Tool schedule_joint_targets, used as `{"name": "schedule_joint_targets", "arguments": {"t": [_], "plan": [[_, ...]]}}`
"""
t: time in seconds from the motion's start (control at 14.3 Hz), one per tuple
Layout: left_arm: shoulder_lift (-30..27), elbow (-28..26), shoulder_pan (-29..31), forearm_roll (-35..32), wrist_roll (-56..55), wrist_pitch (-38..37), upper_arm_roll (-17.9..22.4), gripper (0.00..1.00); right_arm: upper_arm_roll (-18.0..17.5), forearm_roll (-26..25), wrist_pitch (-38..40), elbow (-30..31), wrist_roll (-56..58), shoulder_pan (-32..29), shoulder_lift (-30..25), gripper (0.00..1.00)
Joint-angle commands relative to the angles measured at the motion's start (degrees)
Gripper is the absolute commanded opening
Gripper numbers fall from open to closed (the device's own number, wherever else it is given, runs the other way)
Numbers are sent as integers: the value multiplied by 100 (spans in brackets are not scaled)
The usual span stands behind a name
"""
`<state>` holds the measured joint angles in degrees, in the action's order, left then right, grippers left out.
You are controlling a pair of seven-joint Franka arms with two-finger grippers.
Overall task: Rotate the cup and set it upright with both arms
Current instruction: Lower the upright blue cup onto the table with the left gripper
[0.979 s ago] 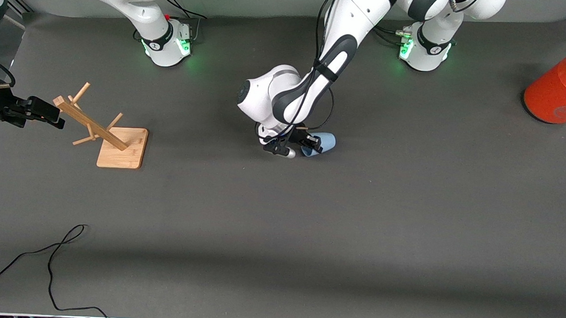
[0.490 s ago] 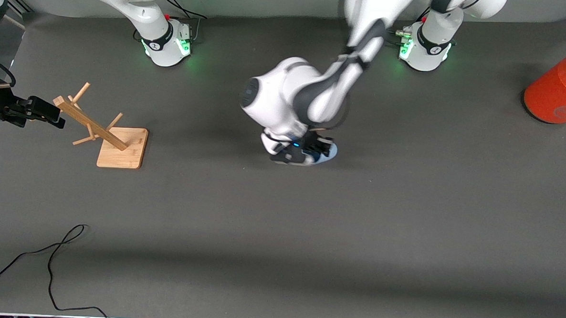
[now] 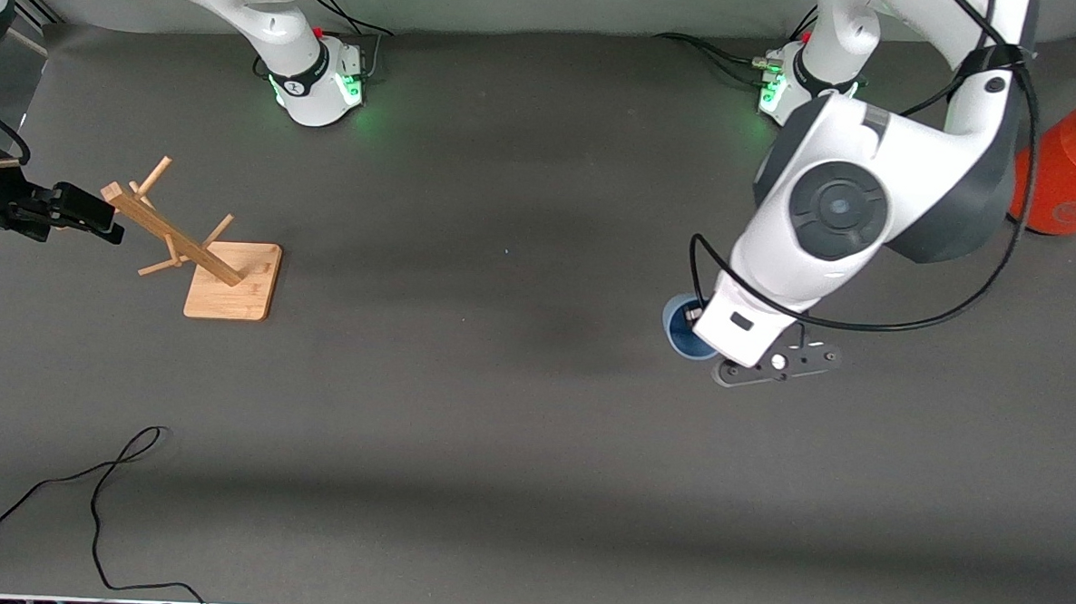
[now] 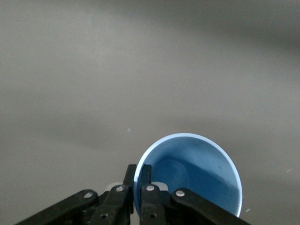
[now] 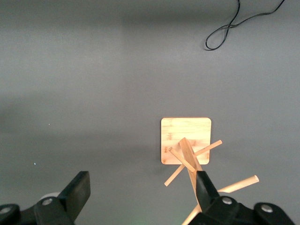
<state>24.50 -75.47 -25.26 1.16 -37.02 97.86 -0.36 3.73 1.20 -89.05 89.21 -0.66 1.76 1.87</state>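
The light-blue cup (image 3: 678,329) is mouth-up under my left hand, toward the left arm's end of the table. My left gripper (image 3: 693,331) is shut on its rim, mostly hidden under the wrist. In the left wrist view the left gripper (image 4: 139,171) has one finger inside the cup (image 4: 197,173) and one outside, pinching the wall. I cannot tell whether the cup's base touches the table. My right gripper (image 3: 97,217) waits open and empty above the wooden rack; its wide-apart jaws show in the right wrist view (image 5: 140,187).
A wooden peg rack on a square base (image 3: 230,279) stands at the right arm's end, also in the right wrist view (image 5: 186,138). An orange-red canister (image 3: 1065,180) stands at the left arm's end. A black cable (image 3: 103,483) lies near the front edge.
My left arm swung from the table's middle toward its own end, carrying the cup. The cup turned from lying on its side to mouth-up. The right arm has not moved.
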Motion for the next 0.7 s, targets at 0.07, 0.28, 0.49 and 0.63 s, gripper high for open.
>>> {"name": "schedule_joint_targets", "arguments": {"t": [0.07, 0.28, 0.49, 0.63], "plan": [[-139, -1081, -251, -88, -1015, 1391, -69, 0, 32, -6, 2, 9, 49, 44, -46, 100], [-8, -1250, -505, -711, -2244, 1736, -69, 0, 32, -6, 2, 9, 49, 44, -37, 100], [378, -1364, -927, -1397, -3624, 2078, -69, 0, 58, -6, 11, 9, 40, 44, -72, 100], [703, -1382, -1094, -1504, -4363, 2508, -69, 0, 58, -6, 11, 9, 40, 44, -81, 100]]}}
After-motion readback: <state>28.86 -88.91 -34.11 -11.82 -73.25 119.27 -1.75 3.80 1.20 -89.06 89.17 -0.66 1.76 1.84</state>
